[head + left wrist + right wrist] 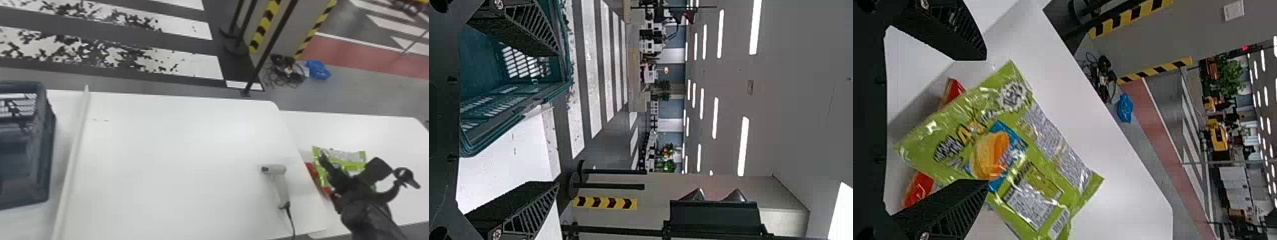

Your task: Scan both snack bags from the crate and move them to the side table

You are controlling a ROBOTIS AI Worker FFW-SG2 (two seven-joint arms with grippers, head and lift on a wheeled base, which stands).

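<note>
The right tool (986,119) has its fingers spread wide, and between them lies the green snack bag (998,145), on the side counter (1125,185). I judge that the step is to leave this bag safely. It is good to keep the fingers open and to go back slowly, away from the film, because one finger overlaps the bag and could drag it. Whether they touch, I cannot tell. The red snack bag (918,189) shows partly from beneath, so a push may make the upper one slide.

The green bag looks puffed, with shiny, wrinkled film, a chip picture on blue, a silvery printed part, and its barcode facing up near one corner.

The left tool (559,119), also spread, is near the crate (47,143).
</note>
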